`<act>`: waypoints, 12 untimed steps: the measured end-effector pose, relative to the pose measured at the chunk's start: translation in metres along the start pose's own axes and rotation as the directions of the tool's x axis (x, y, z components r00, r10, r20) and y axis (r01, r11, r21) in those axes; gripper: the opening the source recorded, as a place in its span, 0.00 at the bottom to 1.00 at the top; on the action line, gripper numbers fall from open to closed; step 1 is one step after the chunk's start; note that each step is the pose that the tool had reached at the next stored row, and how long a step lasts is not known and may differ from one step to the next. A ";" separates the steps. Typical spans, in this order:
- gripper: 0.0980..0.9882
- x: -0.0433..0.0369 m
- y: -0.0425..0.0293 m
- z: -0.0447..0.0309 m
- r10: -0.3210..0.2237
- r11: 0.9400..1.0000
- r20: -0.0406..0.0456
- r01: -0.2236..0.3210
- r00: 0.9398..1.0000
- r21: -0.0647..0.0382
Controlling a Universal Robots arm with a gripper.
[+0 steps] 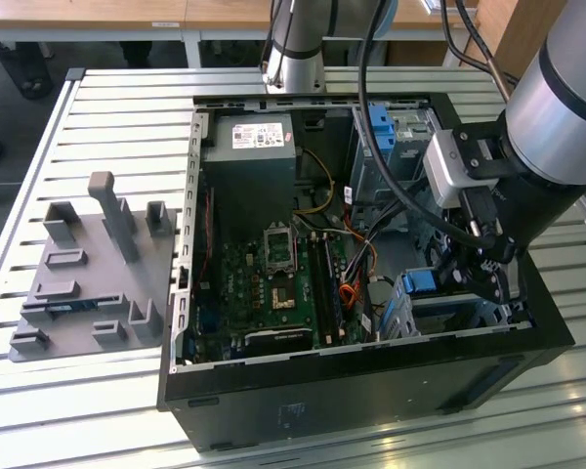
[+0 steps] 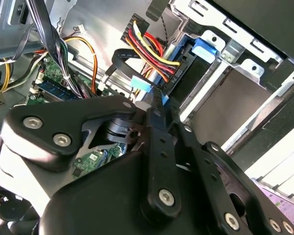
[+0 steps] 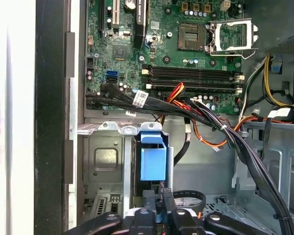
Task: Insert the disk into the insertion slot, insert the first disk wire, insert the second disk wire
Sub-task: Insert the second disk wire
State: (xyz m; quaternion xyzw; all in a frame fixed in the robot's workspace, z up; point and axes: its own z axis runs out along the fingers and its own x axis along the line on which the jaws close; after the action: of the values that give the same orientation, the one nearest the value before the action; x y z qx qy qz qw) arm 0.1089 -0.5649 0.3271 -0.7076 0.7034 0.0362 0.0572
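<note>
The disk sits inside the insertion slot (image 1: 469,311), with its blue carrier (image 1: 420,283) showing at the slot's mouth inside the open computer case. In both wrist views the carrier (image 3: 153,156) (image 2: 203,49) lies just past my fingertips. A black plug with red, yellow and black wires (image 2: 172,73) sits against the disk's edge. My gripper (image 2: 159,100) (image 3: 161,205) is shut on the pale blue plug (image 2: 139,83) of a flat black wire (image 3: 188,197), held right beside that plug. In the exterior view the gripper (image 1: 481,278) hangs low in the case by the slot.
The motherboard (image 1: 273,274) fills the case floor, with bundled cables (image 3: 206,115) crossing close to the slot. A taller grey cage with a blue latch (image 1: 383,127) stands behind. The case wall (image 1: 371,371) is close by. A grey fixture plate (image 1: 93,274) lies on the exterior view's left.
</note>
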 end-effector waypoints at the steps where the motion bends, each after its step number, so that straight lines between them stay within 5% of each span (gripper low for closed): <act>1: 0.14 0.0000 0.0000 0.0001 0.000 1.000 0.000 0.000 1.000 0.000; 12: 0.14 -0.0018 -0.0004 -0.0133 0.000 1.000 0.000 0.000 1.000 0.000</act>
State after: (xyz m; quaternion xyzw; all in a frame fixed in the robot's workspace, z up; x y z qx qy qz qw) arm 0.1089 -0.5649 0.3405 -0.7076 0.7034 0.0363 0.0572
